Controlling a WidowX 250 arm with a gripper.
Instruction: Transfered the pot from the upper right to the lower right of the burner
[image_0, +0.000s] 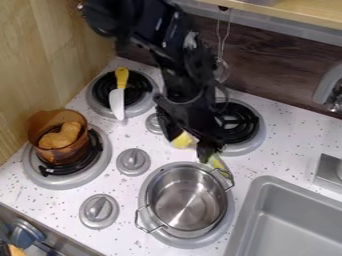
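Note:
My gripper (200, 152) hangs over the stove from the top edge, just above the far rim of the pot. Its two black fingertips (182, 140) are spread apart, so it is open. One tip is close to the pot's far-right wire handle; I cannot tell if they touch. The steel pot (187, 199) stands upright on the lower right burner (190, 241), with nothing inside it. Behind the gripper, the upper right burner (254, 126) has a black coil and is partly covered by the arm.
An orange see-through pot (65, 150) with a brown item stands on the lower left burner. A knife with a yellow handle (121, 77) lies across the upper left burner. Grey knobs (133, 161) sit between burners. The sink (294, 215) and faucet (328, 90) are at right.

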